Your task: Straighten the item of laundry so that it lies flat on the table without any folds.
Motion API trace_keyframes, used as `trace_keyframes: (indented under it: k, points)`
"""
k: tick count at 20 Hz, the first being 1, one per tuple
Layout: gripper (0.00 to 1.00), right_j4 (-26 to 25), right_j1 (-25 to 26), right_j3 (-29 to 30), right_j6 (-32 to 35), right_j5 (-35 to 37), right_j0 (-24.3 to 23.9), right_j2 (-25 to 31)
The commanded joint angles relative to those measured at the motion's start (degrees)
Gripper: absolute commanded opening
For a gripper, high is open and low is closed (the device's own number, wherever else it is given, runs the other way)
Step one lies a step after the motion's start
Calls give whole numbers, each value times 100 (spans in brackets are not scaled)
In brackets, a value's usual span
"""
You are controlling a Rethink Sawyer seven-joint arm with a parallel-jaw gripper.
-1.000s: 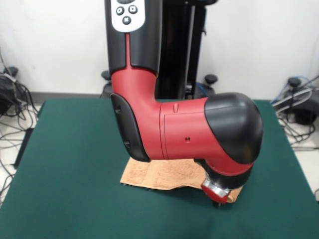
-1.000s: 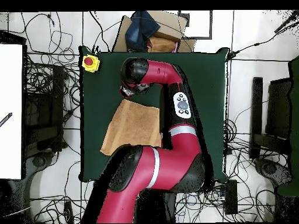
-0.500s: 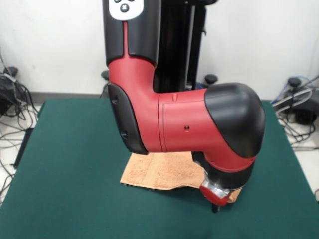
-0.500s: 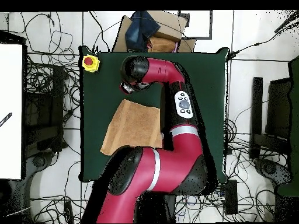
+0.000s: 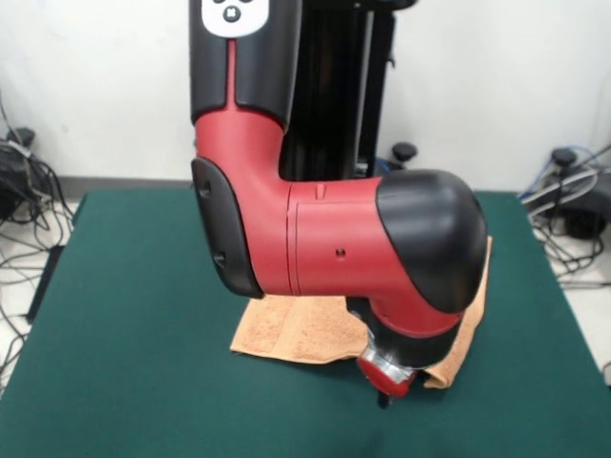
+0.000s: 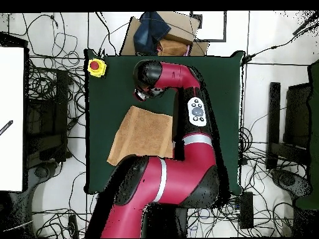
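Note:
The item of laundry, a peach-orange towel (image 5: 291,329) (image 6: 142,134), lies spread on the green table (image 5: 134,315) (image 6: 224,106), skewed to the table's edges. In the front view its near edge looks slightly rumpled, and a strip of it (image 5: 468,310) shows to the right of the wrist. The red and black arm hides the towel's middle there. My gripper (image 5: 384,397) (image 6: 143,95) hangs low from the wrist, just off the towel's corner, over bare table. It does not touch the cloth.
A yellow box with a red button (image 6: 96,66) sits on a table corner near the gripper. A cardboard box with dark cloth (image 6: 159,31) stands just past that table edge. Cables (image 5: 24,181) cover the floor around the table.
The wrist and gripper have shifted left in the front view, right in the overhead view. This uncovers the towel's right-hand strip. The towel itself has not visibly moved.

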Motion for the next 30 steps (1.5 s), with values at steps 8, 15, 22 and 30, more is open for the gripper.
trace_keyframes:
  k: [8, 15, 22, 30]
  points:
    - [100, 183, 329, 294, 1470, 698, 148, -187]
    - [100, 214, 102, 716, 1443, 467, 45, -206]
    - [100, 257, 197, 760, 1466, 197, 15, -133]
    - [100, 244, 276, 648, 1531, 108, 59, -154]
